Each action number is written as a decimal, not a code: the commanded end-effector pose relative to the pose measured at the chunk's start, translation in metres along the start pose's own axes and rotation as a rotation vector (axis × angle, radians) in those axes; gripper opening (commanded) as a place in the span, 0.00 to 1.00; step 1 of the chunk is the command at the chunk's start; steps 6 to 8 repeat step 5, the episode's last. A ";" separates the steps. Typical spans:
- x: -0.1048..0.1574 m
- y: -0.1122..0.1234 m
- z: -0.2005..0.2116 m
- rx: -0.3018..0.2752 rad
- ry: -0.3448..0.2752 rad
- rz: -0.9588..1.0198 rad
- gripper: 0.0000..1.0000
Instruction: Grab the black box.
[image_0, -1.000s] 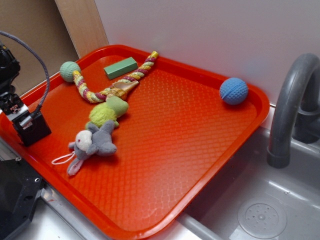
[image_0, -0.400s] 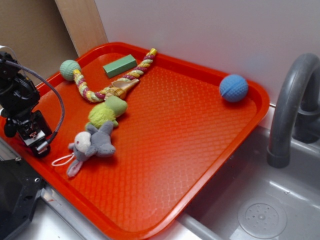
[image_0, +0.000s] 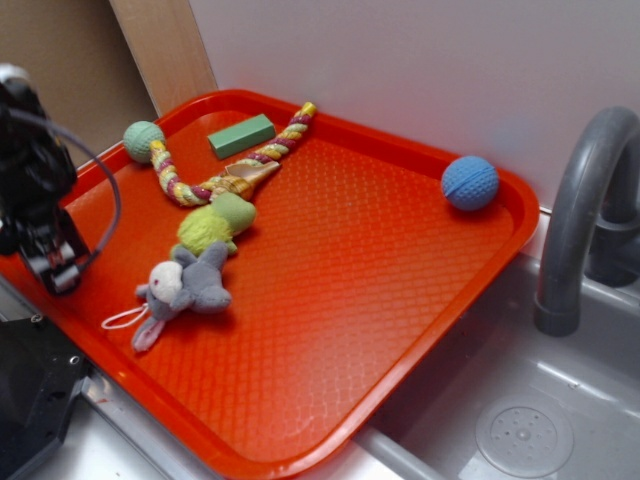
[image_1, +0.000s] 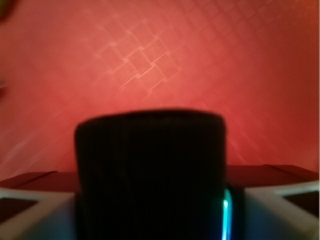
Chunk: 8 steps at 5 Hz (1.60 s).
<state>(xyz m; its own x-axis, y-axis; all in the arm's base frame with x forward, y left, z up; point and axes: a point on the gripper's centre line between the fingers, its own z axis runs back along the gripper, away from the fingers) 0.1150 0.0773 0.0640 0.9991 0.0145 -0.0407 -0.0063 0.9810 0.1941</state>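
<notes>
The black box (image_1: 150, 150) fills the lower middle of the wrist view, sitting between the two grey fingers (image_1: 35, 210) of my gripper (image_1: 155, 205), which is shut on it. In the exterior view my gripper (image_0: 52, 262) hangs over the left edge of the red tray (image_0: 330, 270). There the box is hidden behind the fingers and cannot be made out.
On the tray lie a grey plush mouse (image_0: 185, 285), a lime-green toy (image_0: 215, 222), a braided rope (image_0: 225, 165) with a green ball end (image_0: 142, 140), a green block (image_0: 241, 135) and a blue ball (image_0: 470, 182). A grey faucet (image_0: 580, 220) and sink (image_0: 520, 420) are at the right.
A second ago the box stood on the tray beside the gripper. The gripper came over it and closed, then shifted slightly left and up with the box.
</notes>
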 end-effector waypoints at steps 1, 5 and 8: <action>0.044 -0.008 0.108 -0.133 -0.002 0.211 0.00; 0.036 -0.033 0.151 -0.056 0.016 0.242 0.00; 0.036 -0.033 0.151 -0.056 0.016 0.242 0.00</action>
